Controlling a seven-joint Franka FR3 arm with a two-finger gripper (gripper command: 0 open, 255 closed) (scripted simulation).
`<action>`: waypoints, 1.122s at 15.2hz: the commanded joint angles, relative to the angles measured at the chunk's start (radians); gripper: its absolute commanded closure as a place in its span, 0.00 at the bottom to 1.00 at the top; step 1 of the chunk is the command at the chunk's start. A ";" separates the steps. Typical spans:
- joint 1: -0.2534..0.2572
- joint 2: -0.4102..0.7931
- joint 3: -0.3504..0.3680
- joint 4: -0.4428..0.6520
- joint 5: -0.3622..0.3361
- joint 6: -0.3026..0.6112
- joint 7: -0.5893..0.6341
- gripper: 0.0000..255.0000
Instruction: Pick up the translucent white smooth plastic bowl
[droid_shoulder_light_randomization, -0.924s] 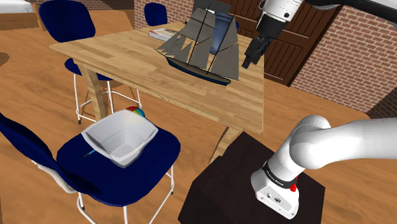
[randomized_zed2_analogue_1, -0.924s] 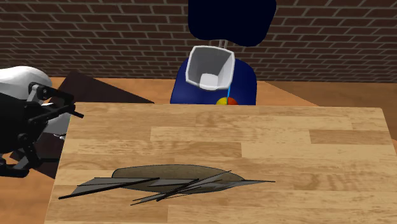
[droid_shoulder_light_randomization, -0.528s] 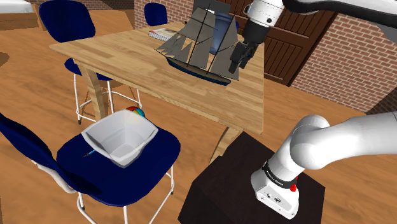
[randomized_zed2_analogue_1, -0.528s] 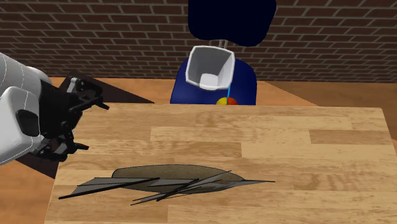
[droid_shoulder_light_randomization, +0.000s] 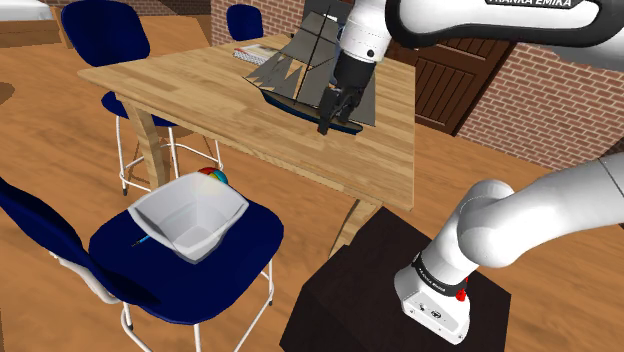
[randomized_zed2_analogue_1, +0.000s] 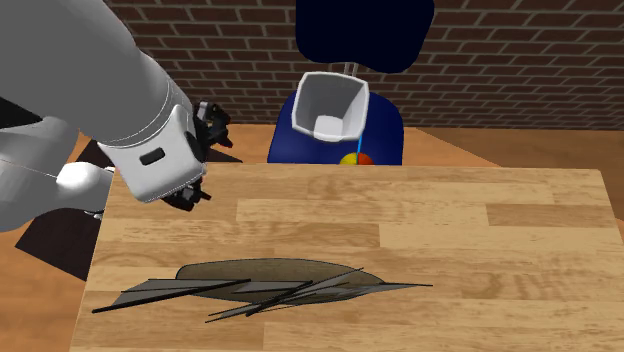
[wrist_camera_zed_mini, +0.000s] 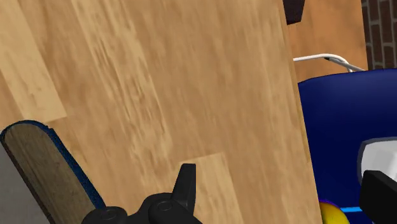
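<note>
Bowl: the pale white bowl (droid_shoulder_light_randomization: 188, 215) is sitting upright, mouth up, on the dark blue seat of a chair (droid_shoulder_light_randomization: 250, 240) pulled up beside the table (droid_shoulder_light_randomization: 200, 90). It is lower than the tabletop and off the table altogether.
Ball: a small coloured ball (droid_shoulder_light_randomization: 213, 175) is lying just beside the bowl's far corner, on the same seat.
Hand: the hand (droid_shoulder_light_randomization: 327, 112) is hanging over the tabletop, close by the hull of the model ship (droid_shoulder_light_randomization: 300, 75), well apart from the bowl and touching nothing.
Fingers: in the wrist view the two black fingers (wrist_camera_zed_mini: 186, 184) are standing apart with wood, the table's edge, the blue seat and part of the ball in view between them, so the hand is open and holding nothing.
Why the arm is reaching so: the stand (droid_shoulder_light_randomization: 370, 270) is sitting at the table's end, so the arm is arching over the wood to get towards the chair side.
Step in hand: judging by this, the approach is under way and the grasp is not yet begun.
Next move: the hand is probably needing to clear the table's edge, then drop to the seat and straddle one bowl wall.
Risk: the ship's sails are standing tall right beside the wrist, and the smooth sloping bowl wall is likely to slip from a shallow pinch.
</note>
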 joint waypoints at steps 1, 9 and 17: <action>0.009 0.063 0.029 0.021 0.009 0.038 0.026 0.00; 0.042 0.315 0.139 0.129 0.008 0.166 0.134 0.00; 0.088 0.601 0.222 0.308 -0.066 0.246 0.262 0.00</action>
